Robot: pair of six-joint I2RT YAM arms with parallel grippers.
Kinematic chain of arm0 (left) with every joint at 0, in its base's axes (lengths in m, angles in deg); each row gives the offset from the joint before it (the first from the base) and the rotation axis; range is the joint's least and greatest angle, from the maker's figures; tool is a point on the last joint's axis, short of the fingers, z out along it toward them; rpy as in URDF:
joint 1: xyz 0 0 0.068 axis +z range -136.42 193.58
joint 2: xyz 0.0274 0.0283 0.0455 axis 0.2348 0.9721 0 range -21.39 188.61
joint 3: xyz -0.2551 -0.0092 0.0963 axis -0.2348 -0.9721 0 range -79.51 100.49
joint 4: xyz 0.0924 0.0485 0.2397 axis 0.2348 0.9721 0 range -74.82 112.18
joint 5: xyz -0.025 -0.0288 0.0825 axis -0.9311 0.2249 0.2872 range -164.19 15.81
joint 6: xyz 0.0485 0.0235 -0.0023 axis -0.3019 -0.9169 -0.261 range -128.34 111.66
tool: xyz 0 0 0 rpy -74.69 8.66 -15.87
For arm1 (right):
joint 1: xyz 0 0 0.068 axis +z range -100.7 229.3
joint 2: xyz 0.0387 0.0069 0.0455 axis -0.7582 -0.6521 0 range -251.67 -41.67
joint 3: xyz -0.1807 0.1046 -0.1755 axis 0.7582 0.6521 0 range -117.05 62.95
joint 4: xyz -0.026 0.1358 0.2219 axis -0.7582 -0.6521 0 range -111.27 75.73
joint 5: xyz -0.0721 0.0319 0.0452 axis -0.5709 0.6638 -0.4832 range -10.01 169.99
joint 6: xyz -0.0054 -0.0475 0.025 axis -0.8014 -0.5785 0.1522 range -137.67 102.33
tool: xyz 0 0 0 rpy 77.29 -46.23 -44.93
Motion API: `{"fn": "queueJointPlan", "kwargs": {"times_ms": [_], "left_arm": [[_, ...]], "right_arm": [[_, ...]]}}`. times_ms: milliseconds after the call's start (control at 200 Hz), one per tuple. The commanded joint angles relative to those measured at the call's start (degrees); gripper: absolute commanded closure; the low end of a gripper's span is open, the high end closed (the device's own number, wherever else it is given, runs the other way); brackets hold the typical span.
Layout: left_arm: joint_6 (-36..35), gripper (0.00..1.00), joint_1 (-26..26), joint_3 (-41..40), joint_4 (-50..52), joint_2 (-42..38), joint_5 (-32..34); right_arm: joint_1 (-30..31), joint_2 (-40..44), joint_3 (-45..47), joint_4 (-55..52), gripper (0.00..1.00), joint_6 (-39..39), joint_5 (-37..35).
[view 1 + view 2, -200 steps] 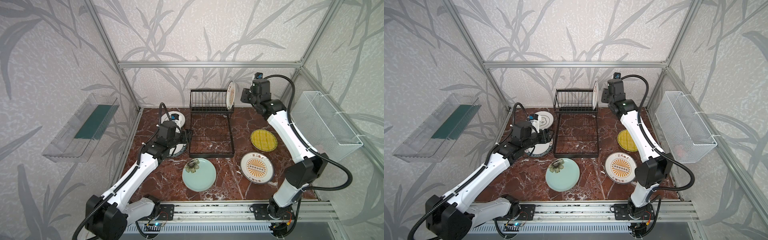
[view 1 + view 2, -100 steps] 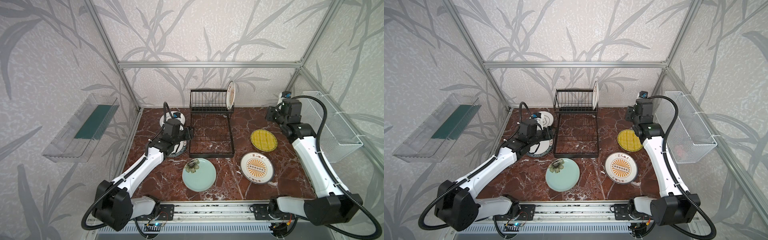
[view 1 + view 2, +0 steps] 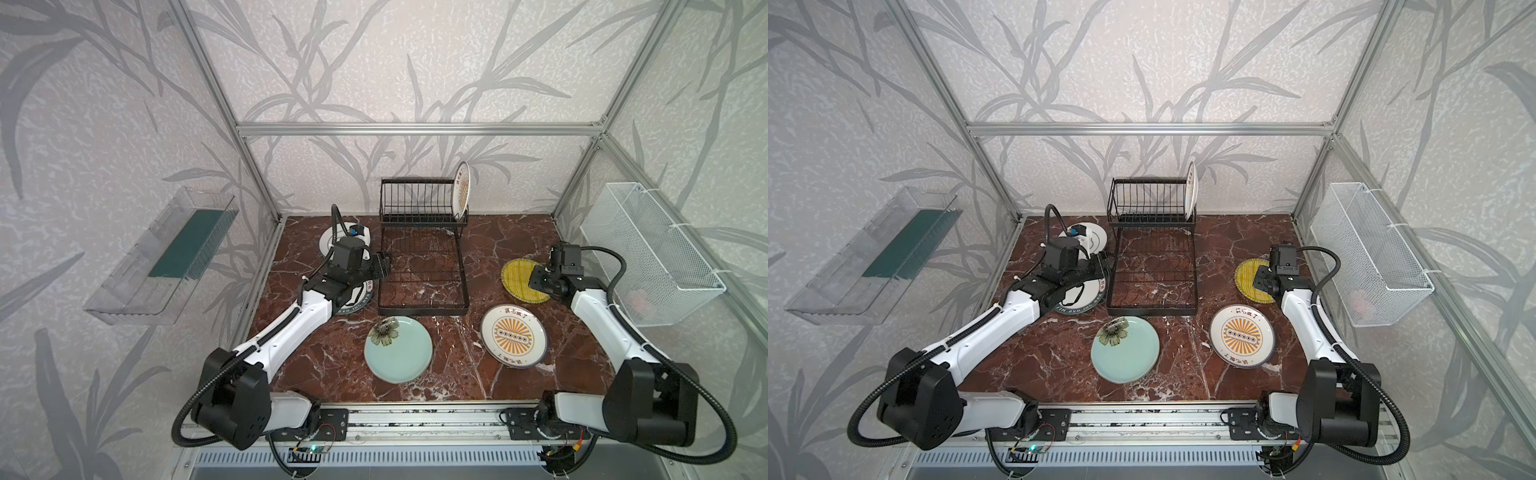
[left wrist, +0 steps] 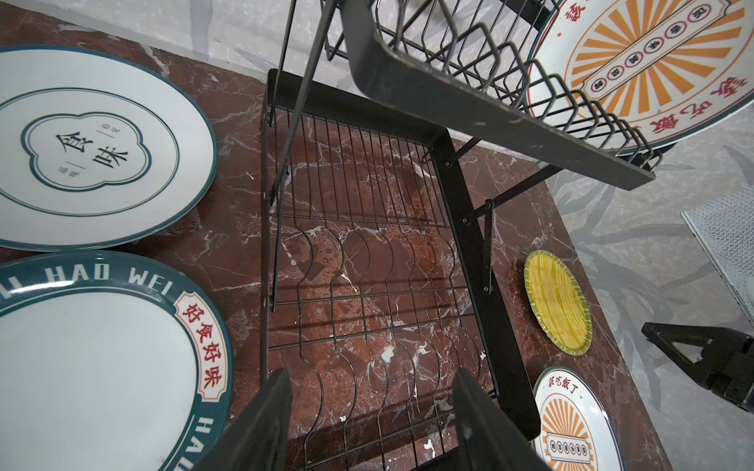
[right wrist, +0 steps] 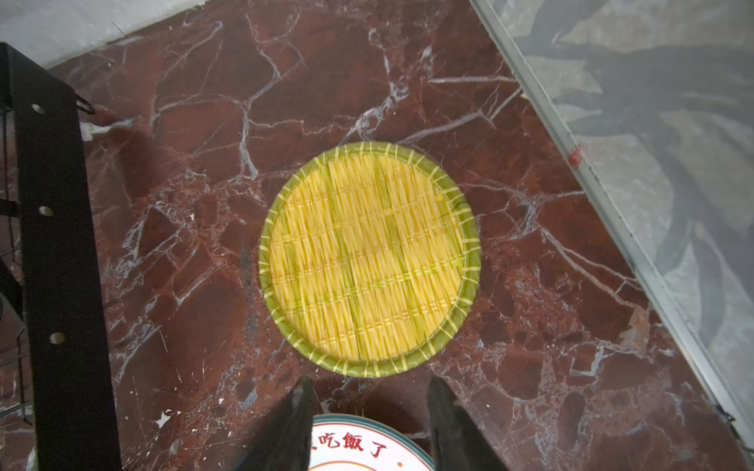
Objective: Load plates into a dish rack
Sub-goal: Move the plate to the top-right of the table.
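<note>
The black dish rack (image 3: 422, 266) stands at the back centre, and one orange sunburst plate (image 3: 462, 191) stands upright in its slotted section. Flat on the marble lie the yellow striped plate (image 3: 517, 278), a second sunburst plate (image 3: 514, 336) and the mint flower plate (image 3: 398, 349). The lettered-rim plate (image 4: 102, 367) and the emblem plate (image 4: 94, 151) lie left of the rack, partly under my left arm. My left gripper (image 4: 369, 377) is open and empty over the rack's tray base. My right gripper (image 5: 369, 385) hangs open and empty beside the yellow plate (image 5: 369, 257).
A white mesh basket (image 3: 648, 249) hangs on the right wall, close behind my right arm. A clear plastic tray (image 3: 166, 257) is fixed to the left wall. Aluminium frame posts stand at the back corners, and a rail runs along the front.
My right arm has swung away from the rack's upright section, down and right to the yellow plate, with its jaws narrowing somewhat. The left gripper edged toward the rack.
</note>
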Motion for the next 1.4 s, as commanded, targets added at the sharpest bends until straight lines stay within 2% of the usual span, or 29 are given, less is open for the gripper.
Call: {"fn": "queueJointPlan", "kwargs": {"times_ms": [0,110,415,950,1395], "left_arm": [[0.4,0.39,0.1,1.2,-0.2,-1.1,0.8],[0.7,0.39,0.2,0.7,-0.4,-1.3,1.0],[0.2,0.39,0.2,-0.2,0.2,-2.6,2.2],[-0.3,0.39,0.2,-1.4,0.5,-4.0,3.0],[-0.8,0.39,0.2,-2.6,1.1,-6.0,3.9]], "right_arm": [[-0.4,-1.9,1.1,4.4,0.54,2.5,-3.5],[-1.0,-4.9,1.1,5.1,0.53,3.5,-6.1],[-4.3,-12.6,-0.7,4.6,0.53,4.9,-6.8],[-9.7,-17.6,-1.9,5.0,0.53,5.6,-0.5],[-9.9,-21.6,-5.2,3.4,0.53,5.7,5.2]]}}
